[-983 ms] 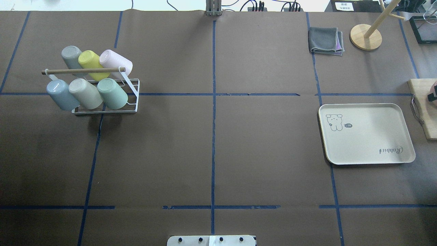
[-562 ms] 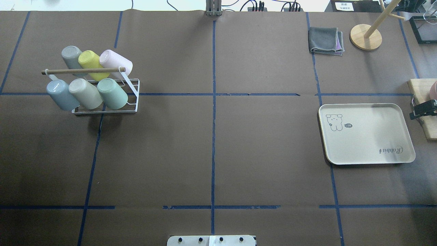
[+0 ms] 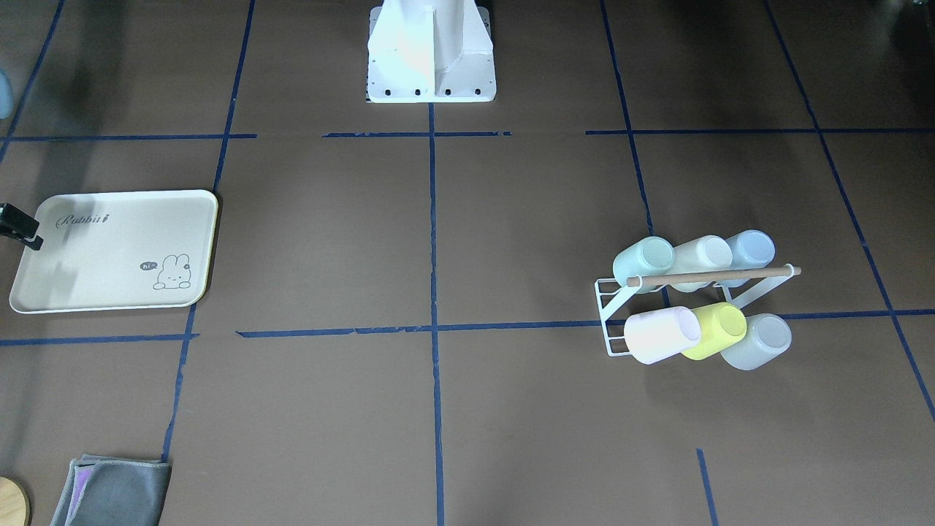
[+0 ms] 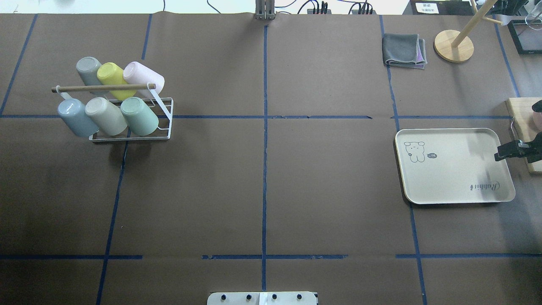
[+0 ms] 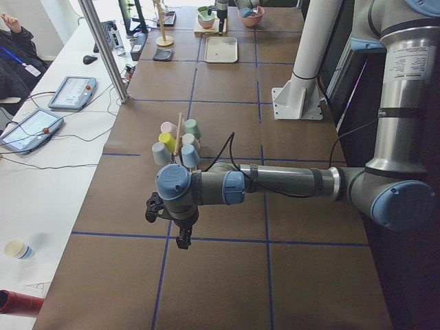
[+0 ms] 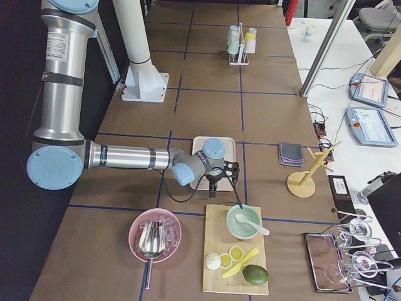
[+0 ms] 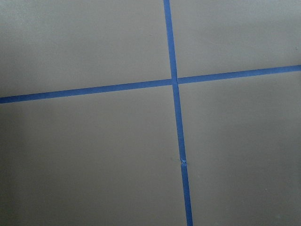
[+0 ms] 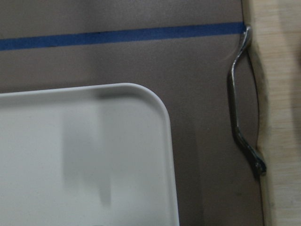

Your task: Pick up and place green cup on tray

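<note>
Green cup (image 4: 139, 115): pale mint, matte, no handle, slight taper. It sits tilted, bottom-up, on the white wire rack (image 4: 103, 88), in the robot-side row at the end slot toward table centre, just beside a beige cup (image 4: 106, 115). Tray (image 4: 455, 178) is well apart, on the robot's right. Its print reads "Rabbit", plus a bunny with a small "hi" bubble. Right gripper (image 4: 506, 151) hangs over the tray's outer rim, fingers spread, nothing between them. Left gripper (image 5: 177, 230) is above a blue tape (image 7: 174, 81) cross; can't tell its finger state.

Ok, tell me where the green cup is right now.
Overhead view, left side: the green cup sits on the white rack, at the right end of its robot-side row, beside the beige cup.
</note>
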Tool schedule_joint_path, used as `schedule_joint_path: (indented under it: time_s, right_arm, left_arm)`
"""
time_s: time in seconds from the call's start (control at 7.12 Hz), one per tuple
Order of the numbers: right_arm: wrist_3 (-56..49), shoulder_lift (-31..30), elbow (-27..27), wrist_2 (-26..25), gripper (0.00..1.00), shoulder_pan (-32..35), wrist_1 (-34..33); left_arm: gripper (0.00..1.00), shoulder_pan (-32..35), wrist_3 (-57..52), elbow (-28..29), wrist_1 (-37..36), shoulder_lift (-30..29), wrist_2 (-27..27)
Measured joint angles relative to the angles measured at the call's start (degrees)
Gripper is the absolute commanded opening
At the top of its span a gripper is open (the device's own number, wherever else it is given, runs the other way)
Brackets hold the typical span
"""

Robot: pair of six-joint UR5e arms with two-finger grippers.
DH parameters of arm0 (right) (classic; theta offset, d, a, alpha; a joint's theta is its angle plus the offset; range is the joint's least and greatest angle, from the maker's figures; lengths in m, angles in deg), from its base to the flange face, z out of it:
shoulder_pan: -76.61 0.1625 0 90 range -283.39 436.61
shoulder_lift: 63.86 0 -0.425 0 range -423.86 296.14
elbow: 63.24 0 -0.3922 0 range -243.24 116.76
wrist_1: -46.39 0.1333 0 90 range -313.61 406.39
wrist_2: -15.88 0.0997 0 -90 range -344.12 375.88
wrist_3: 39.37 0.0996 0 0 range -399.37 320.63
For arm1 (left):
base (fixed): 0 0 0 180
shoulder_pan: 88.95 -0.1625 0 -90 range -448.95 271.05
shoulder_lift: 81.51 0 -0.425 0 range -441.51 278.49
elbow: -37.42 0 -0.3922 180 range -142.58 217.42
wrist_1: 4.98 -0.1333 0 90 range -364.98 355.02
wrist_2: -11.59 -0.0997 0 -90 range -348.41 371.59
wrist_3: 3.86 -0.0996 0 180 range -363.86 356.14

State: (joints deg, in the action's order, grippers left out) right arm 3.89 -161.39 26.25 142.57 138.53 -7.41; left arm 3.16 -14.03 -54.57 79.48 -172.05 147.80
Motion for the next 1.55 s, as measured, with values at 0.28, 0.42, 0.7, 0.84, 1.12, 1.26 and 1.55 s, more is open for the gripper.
schedule_joint_path:
  time_s: [0.28,0.42,0.7,0.84,1.12,1.26,1.55]
  right_arm:
    - [1.5,0.1,-0.9,-0.1,0.94,-1.3,1.2]
    - [1.6,0.1,-1.1,0.0,0.86,-1.5,1.4]
    - [1.5,0.1,-1.5,0.0,0.81,-1.5,1.4]
    - [1.5,0.0,-1.8,0.1,0.76,-1.5,1.4]
    - [1.4,-0.2,-2.4,0.2,0.61,-1.5,1.4]
    - [1.5,-0.3,-2.5,0.2,0.35,-1.5,1.4]
    - [1.6,-0.4,-2.5,0.2,0.01,-1.5,1.4]
  left_arm:
    - [1.00,0.0,0.0,0.0,0.0,-0.1,-0.1]
    - [1.00,0.0,0.0,0.0,0.0,-0.1,-0.1]
    - [1.00,0.0,0.0,0.0,0.0,-0.2,-0.1]
    - [1.00,0.0,0.0,0.0,0.0,-0.3,-0.1]
    - [1.00,0.0,-0.1,0.0,0.0,-0.4,-0.1]
    - [1.00,0.0,-0.1,0.1,0.0,-0.5,-0.2]
    - [1.00,0.0,-0.1,0.3,0.0,-0.6,-0.2]
